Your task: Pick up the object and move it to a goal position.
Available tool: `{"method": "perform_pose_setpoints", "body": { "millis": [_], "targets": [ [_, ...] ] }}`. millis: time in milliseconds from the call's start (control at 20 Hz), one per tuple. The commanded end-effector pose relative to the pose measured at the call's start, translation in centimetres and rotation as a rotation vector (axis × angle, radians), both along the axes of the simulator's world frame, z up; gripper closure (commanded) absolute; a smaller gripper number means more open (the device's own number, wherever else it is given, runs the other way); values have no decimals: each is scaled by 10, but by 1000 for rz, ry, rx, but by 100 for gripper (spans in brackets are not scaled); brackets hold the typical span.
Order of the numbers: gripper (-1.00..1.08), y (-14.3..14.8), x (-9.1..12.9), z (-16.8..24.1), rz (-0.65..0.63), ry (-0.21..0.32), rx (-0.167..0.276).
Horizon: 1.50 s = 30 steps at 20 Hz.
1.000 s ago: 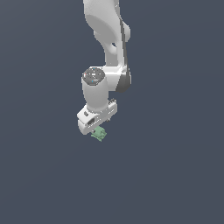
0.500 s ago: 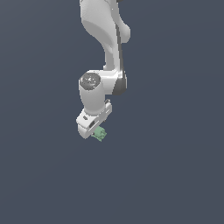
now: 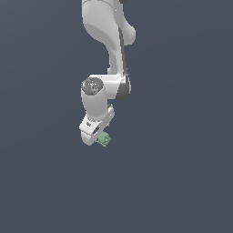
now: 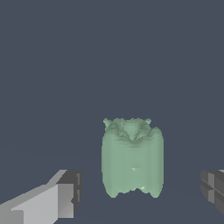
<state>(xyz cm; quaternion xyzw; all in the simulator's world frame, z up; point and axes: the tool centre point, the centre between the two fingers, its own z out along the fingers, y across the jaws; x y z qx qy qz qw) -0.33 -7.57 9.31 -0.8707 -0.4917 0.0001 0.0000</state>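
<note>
The object (image 3: 104, 139) is a small pale green lumpy block, sitting just under the white gripper (image 3: 100, 137) in the exterior view. In the wrist view the object (image 4: 132, 159) stands between the two fingers. One finger (image 4: 68, 192) and the other finger (image 4: 213, 189) each leave a clear gap to it. The gripper (image 4: 141, 192) is open around the object and does not touch it. In the exterior view the white hand hides the fingertips and part of the object.
The white arm (image 3: 111, 41) comes down from the top of the exterior view. Everything else is a plain dark blue-grey ground, with no other objects or edges in view.
The hand has come down slightly toward the object, and the arm has shifted a little to the exterior view's left. The object has not moved.
</note>
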Motion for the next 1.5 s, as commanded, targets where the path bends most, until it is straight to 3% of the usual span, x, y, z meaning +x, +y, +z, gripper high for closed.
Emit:
{"method": "perform_pose_setpoints", "body": {
  "millis": [0, 850, 900, 1450],
  "targets": [
    [-92, 0, 0, 0, 0, 0, 0],
    [-92, 0, 0, -50, 5, 0, 0],
    [108, 0, 0, -50, 5, 0, 0],
    [108, 0, 1, -49, 4, -2, 0]
  ]
}}
